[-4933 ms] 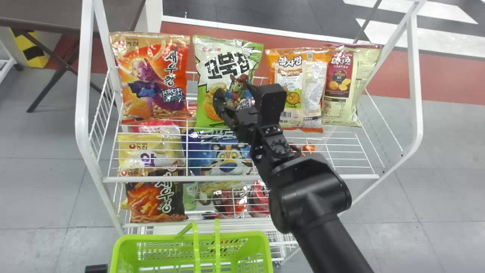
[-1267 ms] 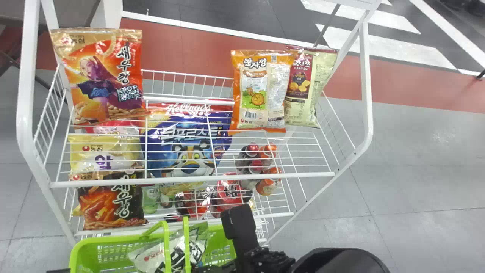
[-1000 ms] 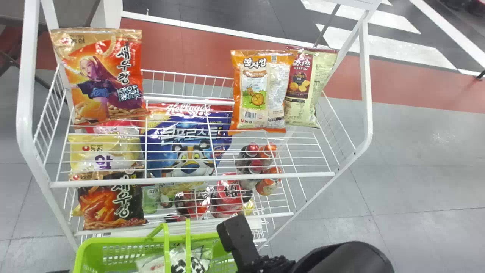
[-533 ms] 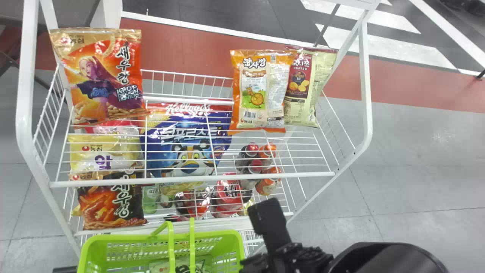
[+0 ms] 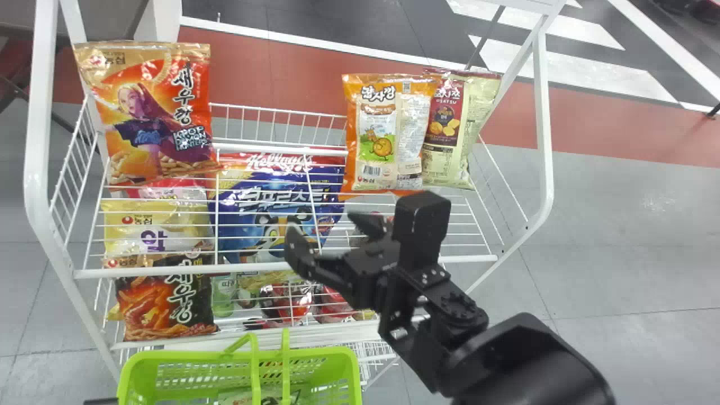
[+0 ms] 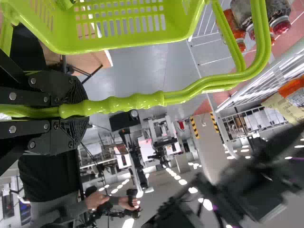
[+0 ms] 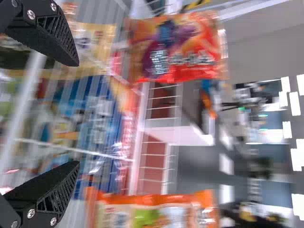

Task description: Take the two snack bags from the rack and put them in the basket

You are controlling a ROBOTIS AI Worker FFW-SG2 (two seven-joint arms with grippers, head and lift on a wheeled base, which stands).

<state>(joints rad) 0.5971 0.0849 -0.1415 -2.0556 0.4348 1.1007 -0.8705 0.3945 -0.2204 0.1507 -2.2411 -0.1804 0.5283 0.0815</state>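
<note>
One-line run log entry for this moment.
left gripper: shut on basket handle | right gripper: open, empty, at rack | basket: one bag visible | rack top: three snack bags

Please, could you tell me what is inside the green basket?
Inside the green basket lies a pale snack bag with dark lettering. The handles cross over it and hide parts; what may lie beneath the bag is covered, so I cannot tell.

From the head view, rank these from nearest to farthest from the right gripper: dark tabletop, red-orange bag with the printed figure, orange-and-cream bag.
1. Orange-and-cream bag, on the rack's right half, just beyond the right gripper
2. Red-orange bag, at the rack's left end
3. Dark tabletop, far left, behind the rack
</note>
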